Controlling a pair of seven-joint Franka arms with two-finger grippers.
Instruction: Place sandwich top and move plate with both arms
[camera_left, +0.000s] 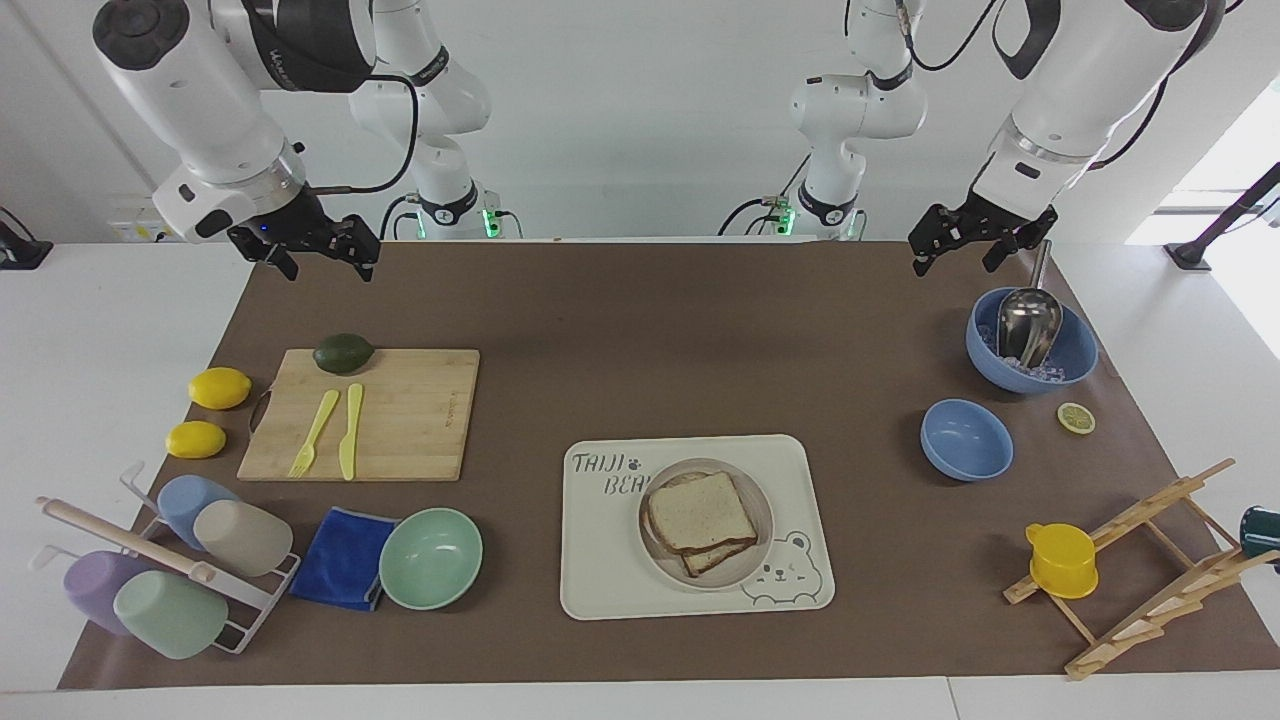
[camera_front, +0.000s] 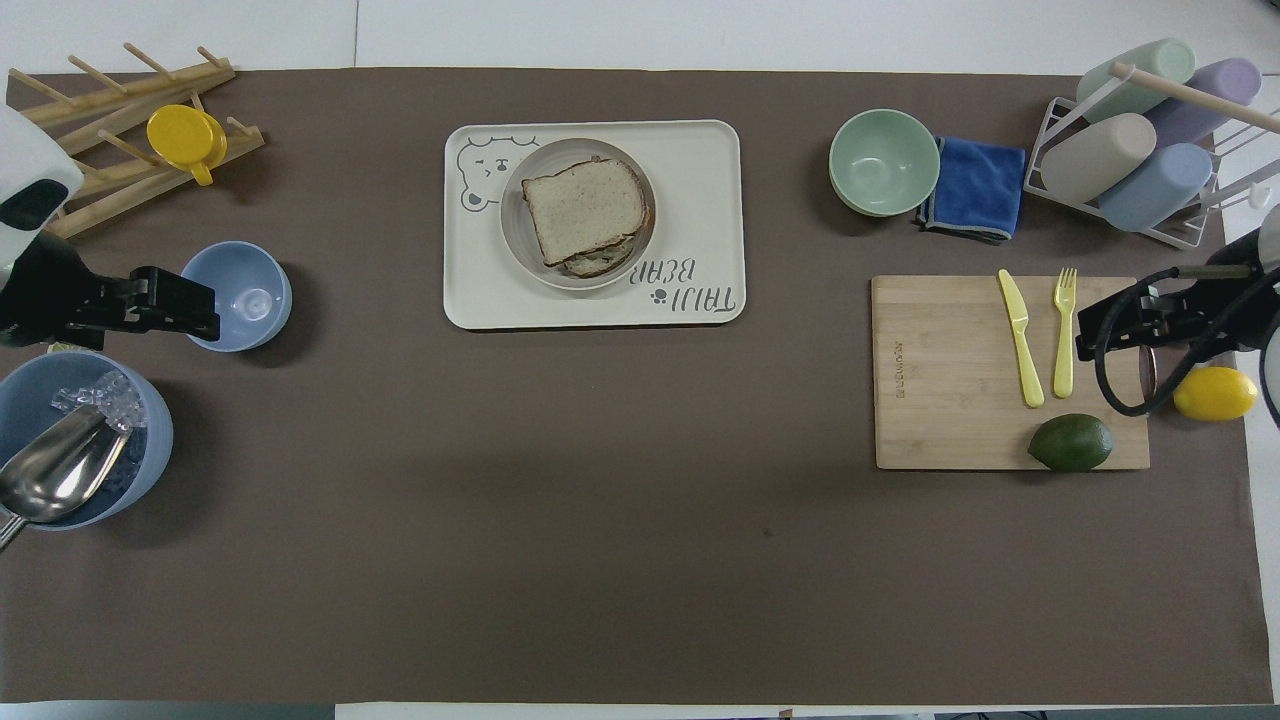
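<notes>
The left pincer (camera_left: 955, 250) hangs in the air with its fingers spread wide and nothing between them, over the brown mat at the robots' edge of the surface (camera_left: 650, 330), near the big blue bowl (camera_left: 1075, 350) that holds ice and a metal scoop (camera_left: 1028, 322). The right pincer (camera_left: 320, 255) hangs the same way, fingers wide apart and empty, over the mat near the robots at the right arm's end, above the avocado (camera_left: 343, 353) and the bamboo cutting board (camera_left: 420, 410). Both arms wait, well apart from the food. The sandwich top (camera_left: 700, 512) lies on a lower slice (camera_left: 715, 557), slightly skewed so that the lower crust shows at about five o'clock in the facing view, and the stack sits in the plate (camera_left: 755, 495). The plate rests on the cream bear tray (camera_left: 600, 560), about midway between the arms' ends and among the things farthest from the robots. In the facing view the mint bowl (camera_left: 431, 558) is at nine o'clock from the tray, touching a blue cloth (camera_left: 340, 560), and the small blue bowl (camera_left: 966, 440) is at about two o'clock from the tray. A yellow fork (camera_left: 313, 432) and knife (camera_left: 350, 430) lie side by side on the board.
</notes>
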